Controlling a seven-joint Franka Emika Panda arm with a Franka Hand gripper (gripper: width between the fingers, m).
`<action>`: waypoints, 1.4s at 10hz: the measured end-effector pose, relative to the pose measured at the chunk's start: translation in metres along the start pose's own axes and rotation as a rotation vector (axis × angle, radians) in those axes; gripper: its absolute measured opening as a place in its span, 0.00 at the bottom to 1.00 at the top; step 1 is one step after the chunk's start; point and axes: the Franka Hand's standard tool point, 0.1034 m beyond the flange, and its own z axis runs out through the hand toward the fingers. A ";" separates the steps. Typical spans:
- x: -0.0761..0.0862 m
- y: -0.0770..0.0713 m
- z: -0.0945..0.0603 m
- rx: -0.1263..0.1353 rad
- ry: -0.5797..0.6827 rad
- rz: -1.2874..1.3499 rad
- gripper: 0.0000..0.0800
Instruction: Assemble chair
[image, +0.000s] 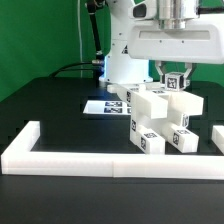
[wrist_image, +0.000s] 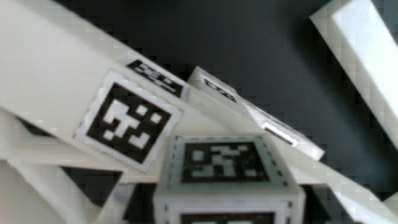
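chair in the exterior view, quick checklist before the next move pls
1. gripper shut on the top tagged piece: ok
2. top tagged piece fully seated in the chair: cannot tell
3. chair upright on the table: ok
4. border wall's arm at the exterior view's right, apart from the gripper: ok
5. gap between chair and border wall: cannot tell
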 end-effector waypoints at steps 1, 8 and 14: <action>-0.001 -0.001 0.000 0.004 -0.003 0.090 0.34; -0.004 -0.003 0.001 0.010 -0.015 0.536 0.34; -0.008 -0.006 0.002 0.015 -0.030 0.830 0.34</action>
